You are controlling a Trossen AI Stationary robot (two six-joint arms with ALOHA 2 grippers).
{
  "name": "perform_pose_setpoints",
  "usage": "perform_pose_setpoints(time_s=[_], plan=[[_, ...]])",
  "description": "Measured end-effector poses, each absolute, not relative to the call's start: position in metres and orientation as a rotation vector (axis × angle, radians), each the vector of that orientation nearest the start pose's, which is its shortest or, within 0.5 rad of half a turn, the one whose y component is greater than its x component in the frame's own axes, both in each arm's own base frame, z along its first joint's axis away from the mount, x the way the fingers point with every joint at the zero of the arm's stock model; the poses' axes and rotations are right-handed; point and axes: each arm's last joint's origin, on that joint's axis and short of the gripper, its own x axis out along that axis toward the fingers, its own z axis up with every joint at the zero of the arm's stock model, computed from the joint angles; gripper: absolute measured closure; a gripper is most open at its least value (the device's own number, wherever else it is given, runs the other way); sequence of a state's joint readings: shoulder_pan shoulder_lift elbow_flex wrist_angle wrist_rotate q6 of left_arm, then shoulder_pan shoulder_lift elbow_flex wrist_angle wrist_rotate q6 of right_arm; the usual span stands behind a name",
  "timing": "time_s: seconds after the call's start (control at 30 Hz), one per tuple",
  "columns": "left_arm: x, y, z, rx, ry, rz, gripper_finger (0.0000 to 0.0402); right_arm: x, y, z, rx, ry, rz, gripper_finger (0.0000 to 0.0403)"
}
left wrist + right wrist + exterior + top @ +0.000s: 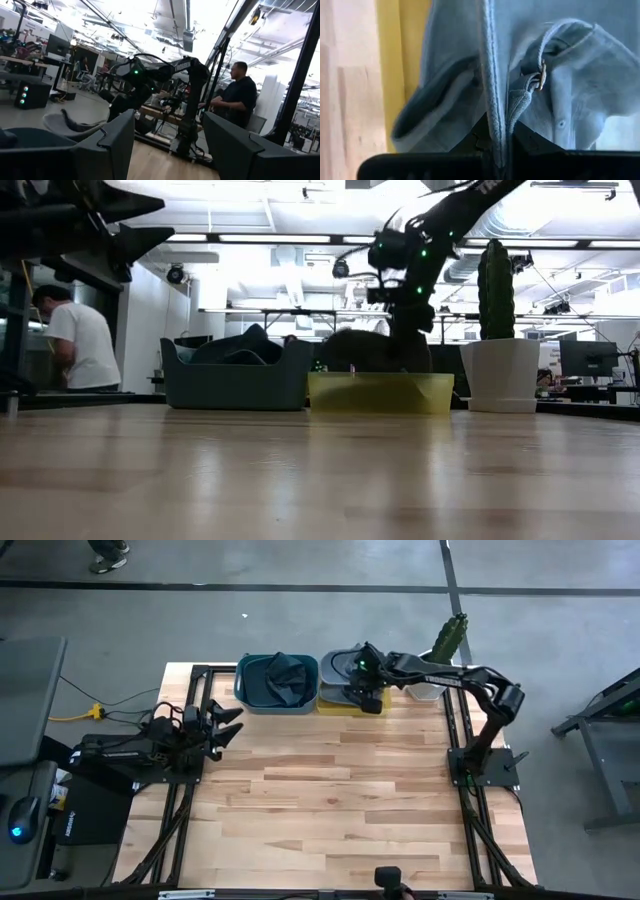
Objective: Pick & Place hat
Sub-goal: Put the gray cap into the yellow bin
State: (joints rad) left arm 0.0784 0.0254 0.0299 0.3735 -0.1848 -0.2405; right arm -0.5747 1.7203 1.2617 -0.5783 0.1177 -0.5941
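A grey-blue cap (pixel 570 105) with a back strap and a brass buckle (pixel 541 75) lies in a yellow bin (pixel 340 705) at the table's far edge. In the low view the cap (pixel 350 350) bulges above the yellow bin's rim (pixel 380 393). My right gripper (pixel 368 692) is above this bin and is shut on the cap. My left gripper (pixel 228 726) waits open above the table's left side, touching nothing; it is (pixel 170 145) in its wrist view. My right gripper (pixel 497 137) pinches a raised, corded edge of the cap (pixel 491 100) between its two fingers, just beside the buckle strap. The fingers come from above, pointing down, and lie along that edge. The cap's body spreads over the yellow bin (pixel 402 75); whether it is lifted clear I cannot tell.
A blue-grey bin (pixel 250 692) holding a dark crumpled cloth (pixel 285 678) stands to the left of the yellow bin. A white pot with a cactus (pixel 500 370) stands to its right. Bare wooden tabletop (pixel 330 800) stretches toward the near edge. A person stands beyond the table.
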Motion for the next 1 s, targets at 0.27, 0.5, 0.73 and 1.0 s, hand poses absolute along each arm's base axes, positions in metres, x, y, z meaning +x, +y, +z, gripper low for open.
perform_pose_setpoints(time_s=[0.27, 0.5, 0.73, 1.0], plan=[[0.092, 0.013, 0.201, -0.253, -0.334, 0.223, 0.0189, 0.295, -0.201, 0.206, -0.222, 1.250, -0.256, 0.0388], [0.094, 0.013, 0.192, -0.249, -0.239, 0.236, 0.0189, 0.300, -0.201, 0.203, -0.172, 1.194, -0.220, 0.0388], [0.096, 0.013, 0.182, -0.244, -0.132, 0.248, 0.0189, 0.300, -0.200, 0.203, -0.107, 1.162, -0.193, 0.0388], [0.096, 0.013, 0.174, -0.240, -0.041, 0.258, 0.0189, 0.299, -0.202, 0.203, -0.096, 1.163, -0.214, 0.0318]])
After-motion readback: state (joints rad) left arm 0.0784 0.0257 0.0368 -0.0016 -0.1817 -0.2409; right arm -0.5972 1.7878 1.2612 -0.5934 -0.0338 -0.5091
